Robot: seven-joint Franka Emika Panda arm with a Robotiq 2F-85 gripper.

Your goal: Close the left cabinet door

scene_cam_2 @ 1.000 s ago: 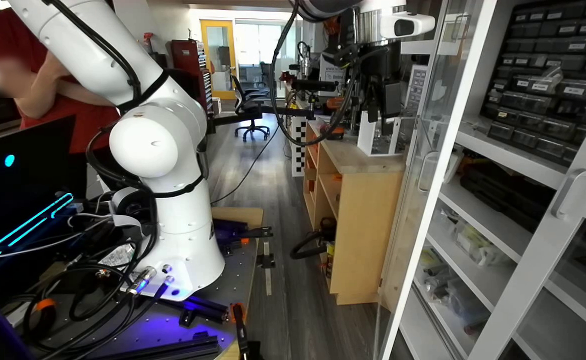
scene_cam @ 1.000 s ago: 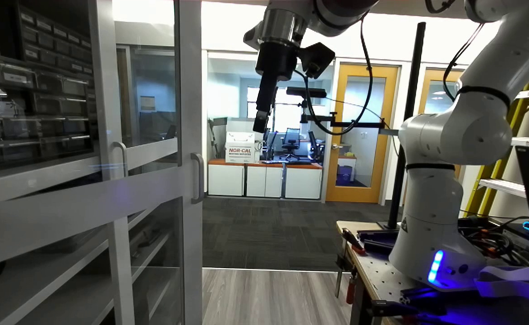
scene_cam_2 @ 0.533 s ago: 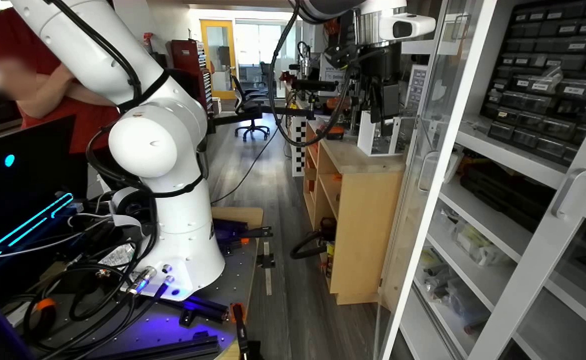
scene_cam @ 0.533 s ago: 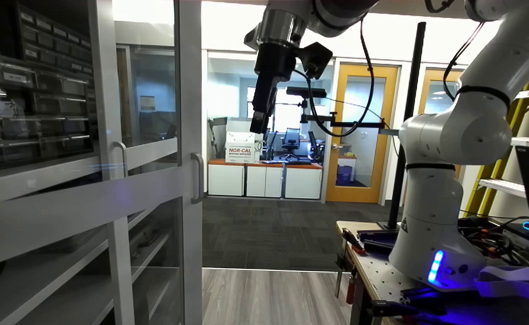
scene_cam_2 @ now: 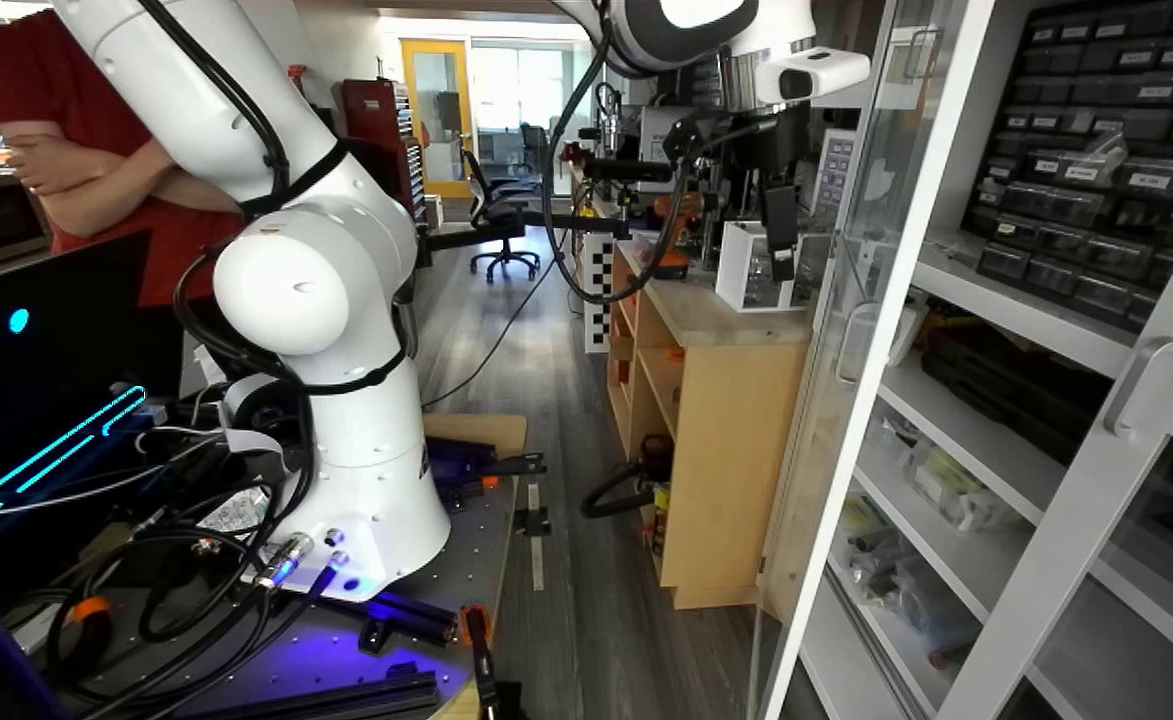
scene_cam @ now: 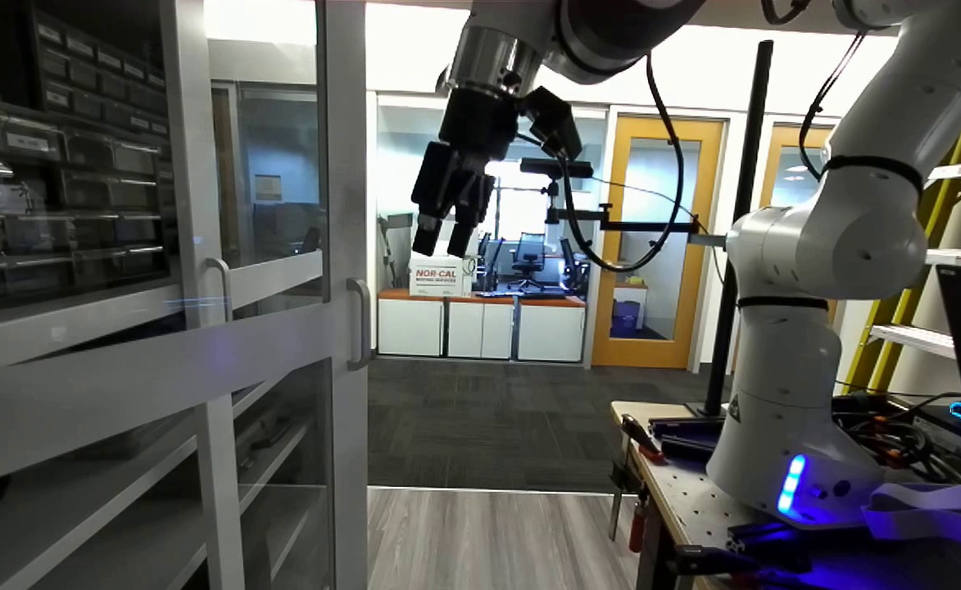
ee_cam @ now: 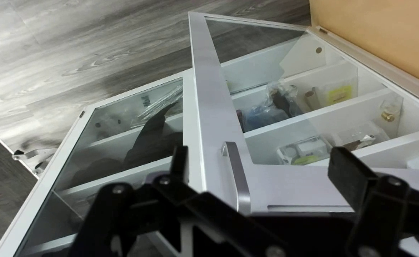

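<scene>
Gripper (ee_cam: 257, 160): I have it wide, nothing between the tips; low in the wrist view;
Left door (ee_cam: 211, 100): ajar; centre to upper right of that frame;
Handle (ee_cam: 238, 171): lower centre

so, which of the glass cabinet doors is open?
The left cabinet door, hinged beside the wooden workbench: it stands swung outward, while the right cabinet door sits shut.

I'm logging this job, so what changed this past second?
The gripper shifted left and slightly down in an exterior view, turning so both fingers show apart; nothing was grasped or released. In an exterior view, the person edged right. The left cabinet door stayed open.
</scene>
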